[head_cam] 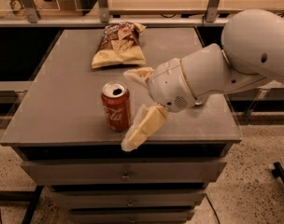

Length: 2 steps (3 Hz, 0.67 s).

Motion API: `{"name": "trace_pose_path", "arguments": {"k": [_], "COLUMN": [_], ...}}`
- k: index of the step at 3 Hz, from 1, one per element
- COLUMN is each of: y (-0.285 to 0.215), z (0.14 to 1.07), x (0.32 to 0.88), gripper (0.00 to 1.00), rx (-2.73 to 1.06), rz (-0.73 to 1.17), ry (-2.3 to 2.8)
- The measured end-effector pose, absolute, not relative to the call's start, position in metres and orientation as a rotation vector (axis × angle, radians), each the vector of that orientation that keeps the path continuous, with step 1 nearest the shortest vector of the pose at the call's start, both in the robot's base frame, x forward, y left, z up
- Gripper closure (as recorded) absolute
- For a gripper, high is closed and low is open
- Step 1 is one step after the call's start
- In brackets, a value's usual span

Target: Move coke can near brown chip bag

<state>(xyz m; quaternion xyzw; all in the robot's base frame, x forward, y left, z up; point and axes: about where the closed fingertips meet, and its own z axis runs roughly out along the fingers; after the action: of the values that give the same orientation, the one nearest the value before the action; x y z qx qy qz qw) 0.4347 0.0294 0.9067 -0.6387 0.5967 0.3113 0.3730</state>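
Coke can (116, 106) — red, white script, silver top — stands upright beside the end effector (132, 109), fingers apart

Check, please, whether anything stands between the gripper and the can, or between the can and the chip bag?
Nothing visible does. The gripper is just beside the can, jaws open toward it, with nothing between. Only bare table lies between the can and the bag behind it.
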Motion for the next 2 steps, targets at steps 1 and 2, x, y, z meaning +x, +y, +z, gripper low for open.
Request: {"name": "trace_pose_path", "arguments": {"k": [1, 2], "y": [0.032, 0.032], "z": [0.900, 0.890], "x": [0.458, 0.478], "gripper": [0.00, 0.00], "rx": [-1.684, -1.676], "rz": [0.743, 0.743], "ry": [1.479, 1.438]}}
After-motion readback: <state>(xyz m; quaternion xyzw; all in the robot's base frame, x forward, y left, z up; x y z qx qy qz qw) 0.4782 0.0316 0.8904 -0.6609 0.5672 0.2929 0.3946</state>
